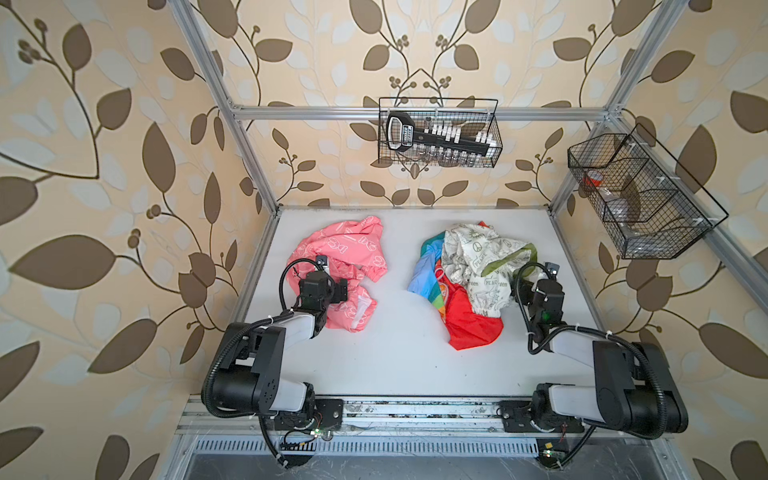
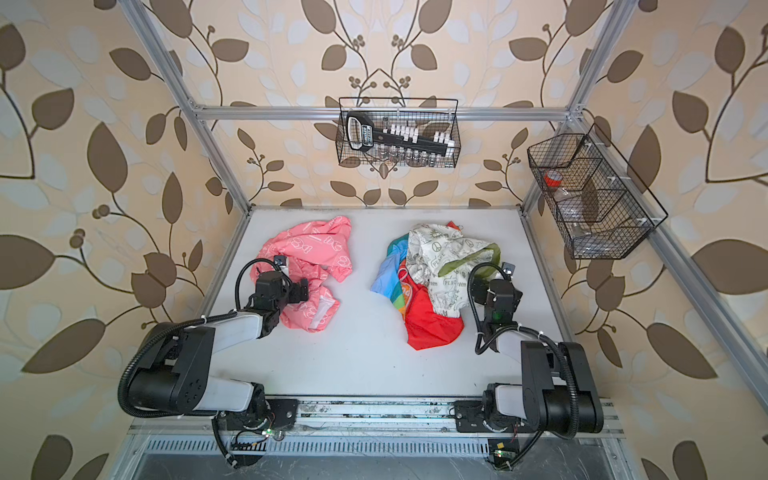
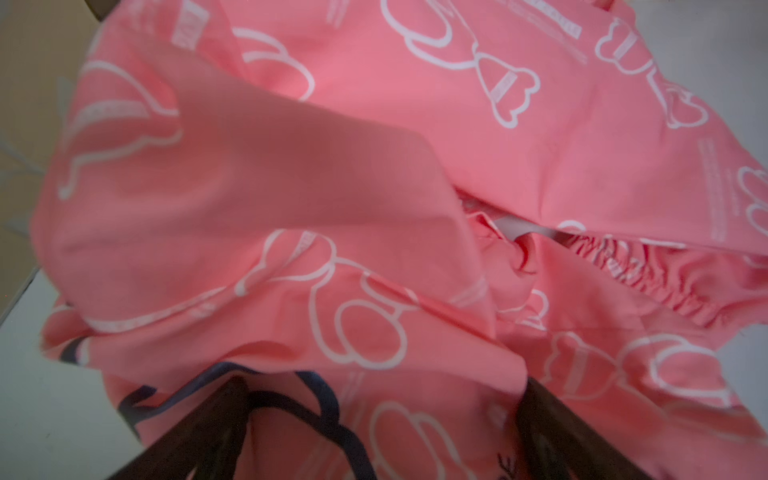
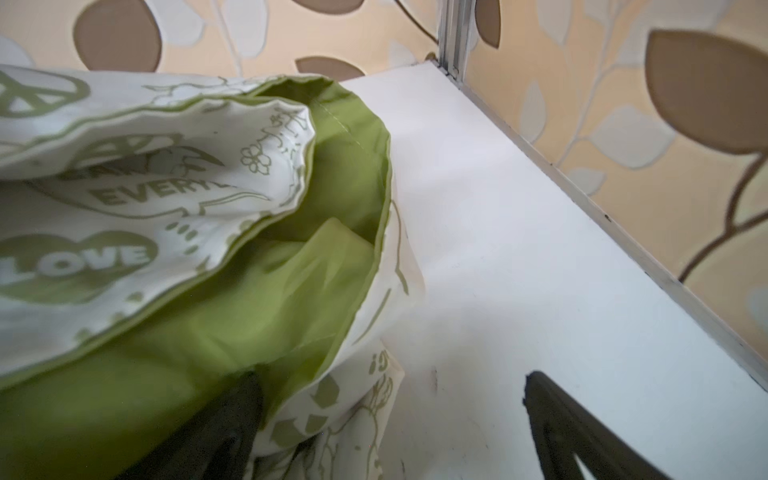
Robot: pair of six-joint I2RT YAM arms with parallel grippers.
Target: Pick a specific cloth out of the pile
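Note:
The salmon-pink cloth [image 1: 340, 257] [image 2: 309, 253] with white bear outlines lies crumpled by itself on the left of the white table [image 1: 399, 361], apart from the pile [image 1: 461, 282] [image 2: 432, 282]. My left gripper [image 3: 386, 390] hangs right over its near part, open, with both fingers [image 3: 208, 424] spread wide and pink fabric with a navy outline lying between them. In both top views its fingertips are hidden under the wrist. My right gripper [image 4: 392, 380] stands open at the pile's right edge. One of its fingers [image 4: 232, 415] is against the cream green-print cloth [image 4: 124, 232], and the other is over bare table.
The pile holds a cream peace-sign garment [image 1: 473, 257], a plain red cloth [image 1: 469, 328] and a striped one [image 1: 424, 270]. A wire basket [image 1: 440, 133] hangs on the back wall and another [image 1: 640, 195] on the right wall. Frame posts [image 4: 453, 37] bound the table.

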